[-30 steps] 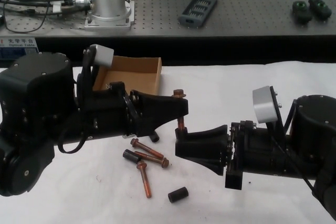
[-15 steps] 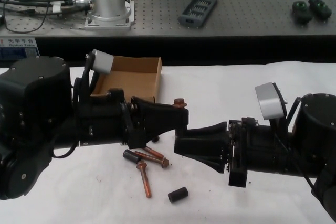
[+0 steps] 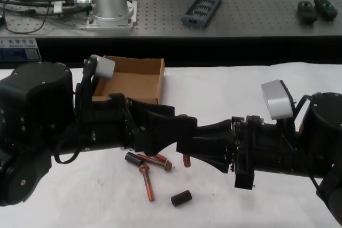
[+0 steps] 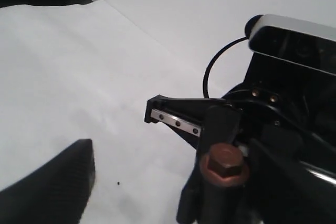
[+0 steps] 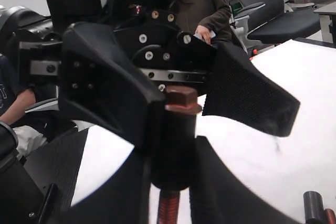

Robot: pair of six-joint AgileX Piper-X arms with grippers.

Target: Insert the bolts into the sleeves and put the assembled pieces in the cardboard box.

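A sleeve (image 5: 173, 156) with a bolt (image 5: 182, 100) seated through it is clamped in the right gripper (image 3: 183, 145) above the white cloth (image 3: 224, 89), the left gripper (image 3: 187, 124) is spread wide about the bolt head, and the cardboard box (image 3: 133, 76) lies beyond.

The bolt (image 5: 182, 99) was coppery metal with a dull shine. The sleeve (image 5: 173, 150) looked black, smooth and matt. The fingers (image 5: 247, 95) were dull black plastic with bumpy faces. The box (image 3: 140, 76) was plain brown cardboard on a white, matt sheet (image 3: 230, 89).
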